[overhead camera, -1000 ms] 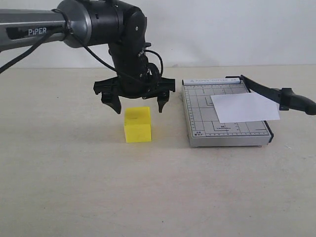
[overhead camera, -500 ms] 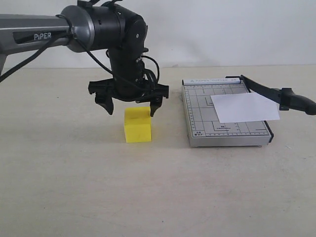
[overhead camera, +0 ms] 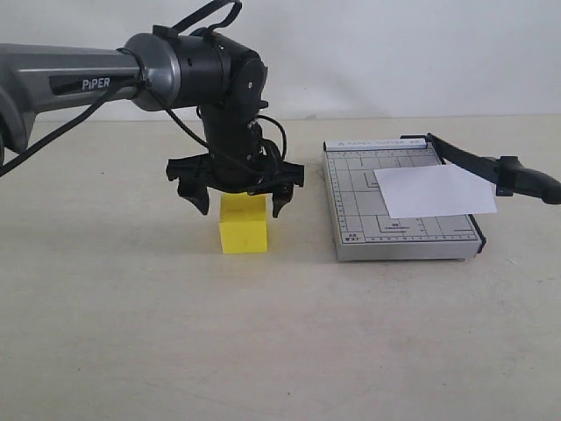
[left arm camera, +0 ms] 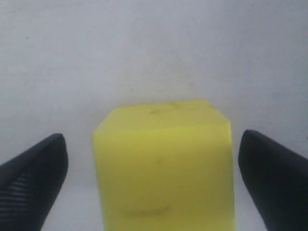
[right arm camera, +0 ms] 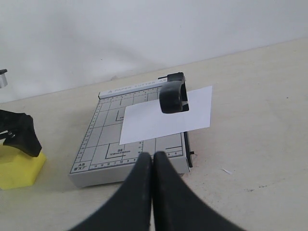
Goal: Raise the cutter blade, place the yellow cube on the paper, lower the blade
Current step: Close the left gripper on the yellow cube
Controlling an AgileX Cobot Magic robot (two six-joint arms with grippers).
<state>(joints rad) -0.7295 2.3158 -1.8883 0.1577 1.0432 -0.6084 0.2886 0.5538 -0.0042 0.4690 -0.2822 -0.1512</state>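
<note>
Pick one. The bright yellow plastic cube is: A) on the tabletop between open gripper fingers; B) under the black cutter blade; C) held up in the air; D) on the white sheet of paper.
A: the bright yellow plastic cube rests on the tabletop, the left gripper open around it.

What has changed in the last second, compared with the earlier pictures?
The left gripper came down, open, and now straddles the yellow cube; it has not closed on it. The cube, the paper and the raised cutter blade stayed in place.
</note>
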